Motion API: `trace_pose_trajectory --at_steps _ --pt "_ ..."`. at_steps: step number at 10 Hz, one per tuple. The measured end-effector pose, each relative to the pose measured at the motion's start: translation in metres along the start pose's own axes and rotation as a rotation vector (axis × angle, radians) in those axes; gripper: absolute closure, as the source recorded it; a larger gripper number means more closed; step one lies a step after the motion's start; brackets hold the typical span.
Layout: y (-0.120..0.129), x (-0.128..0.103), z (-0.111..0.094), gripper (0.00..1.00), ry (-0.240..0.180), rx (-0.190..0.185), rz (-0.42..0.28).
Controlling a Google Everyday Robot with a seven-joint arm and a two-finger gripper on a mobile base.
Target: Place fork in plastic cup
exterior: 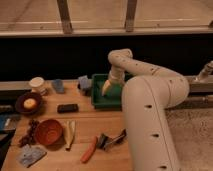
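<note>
**Gripper low in the green tray, fork not to be made out**

Reaching out from the bulky white arm (150,117) in the right foreground: the gripper (106,89), pale-tipped, pointing down into the left half of the green tray (97,103). Too near the tray floor to tell touching from just above. Cannot tell how wide it stands, nor whether it has hold of anything.

No placing the fork: nothing thin and greyish to be picked out in the tray, with the patch of tray under the gripper hidden.

Along the back edge of the table, left of the tray: a blue-grey block (84,82) just beside the tray, then a small blue cup (58,86), then a pale cup (36,84) farthest left. Both cups upright, well apart from the gripper. Cannot tell which of the two is plastic.

In front of the cups: a dark plate (20,106) bearing something round and yellow, and a flat black block (67,107) between plate and tray.

Nearer the front edge, left to right: a crumpled blue-grey cloth (29,155), a dark cluster like grapes (31,134), an orange-brown bowl (48,131), a pale yellowish strip (70,135) just beside the bowl, an orange carrot (90,150), and a black-handled tool (112,140) close against the arm.
</note>
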Motion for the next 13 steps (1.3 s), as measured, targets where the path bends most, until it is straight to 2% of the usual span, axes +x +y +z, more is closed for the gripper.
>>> trace_pose_trajectory --at_steps 2,4,8,13 --pt "0.0 0.001 0.016 0.22 -0.033 -0.029 -0.024" --pt "0.001 0.001 0.023 0.22 -0.029 -0.04 -0.027" --pt "0.011 -0.001 0.037 0.22 0.021 -0.021 -0.057" --pt "0.036 0.002 0.065 0.22 0.101 -0.033 -0.118"
